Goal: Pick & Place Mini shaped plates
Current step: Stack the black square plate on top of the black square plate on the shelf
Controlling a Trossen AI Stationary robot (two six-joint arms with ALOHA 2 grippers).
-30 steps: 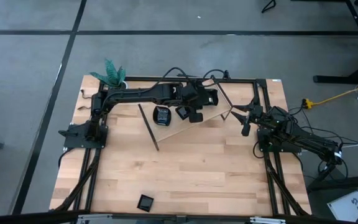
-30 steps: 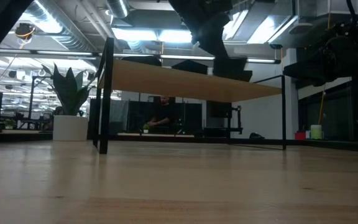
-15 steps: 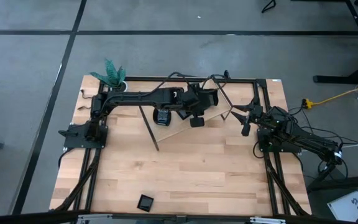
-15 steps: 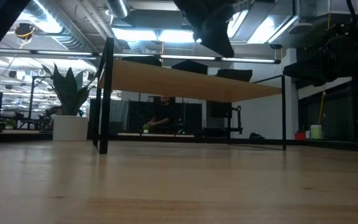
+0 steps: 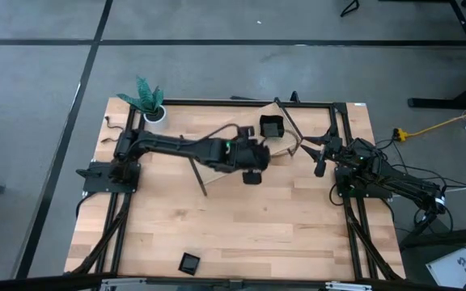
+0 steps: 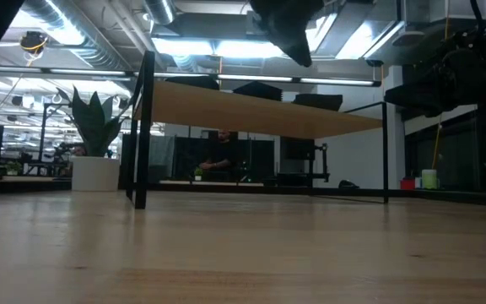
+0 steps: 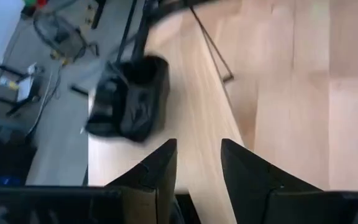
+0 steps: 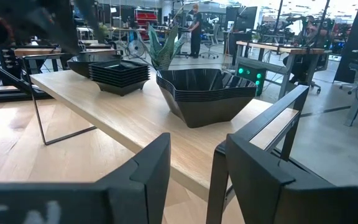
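Note:
Stacks of black mini shaped plates (image 8: 207, 93) (image 8: 120, 74) stand on a raised wooden shelf (image 8: 135, 118) at the table's far side. The high view shows one stack (image 5: 271, 127) bare; the left wrist view shows the stacks (image 7: 129, 99) blurred. A single black plate (image 5: 188, 263) lies flat near the table's front edge. My left gripper (image 7: 197, 162) hangs open and empty above the shelf's near edge (image 5: 257, 162), high in the low view (image 6: 289, 34). My right gripper (image 8: 191, 168) waits open at the table's right side (image 5: 320, 162), facing the shelf.
The shelf stands on thin black metal legs (image 6: 140, 135) with open space beneath it. A white pot with a green plant (image 5: 148, 101) sits at the far left corner. A black frame (image 5: 112, 218) runs around the tabletop. Bare wood lies between shelf and front edge.
My left gripper has let go of a plate, which now rests on the shelf's right stack in the low view. The gripper has then swung away from the stacks toward the table's near edge, staying high, and uncovered the stack in the high view.

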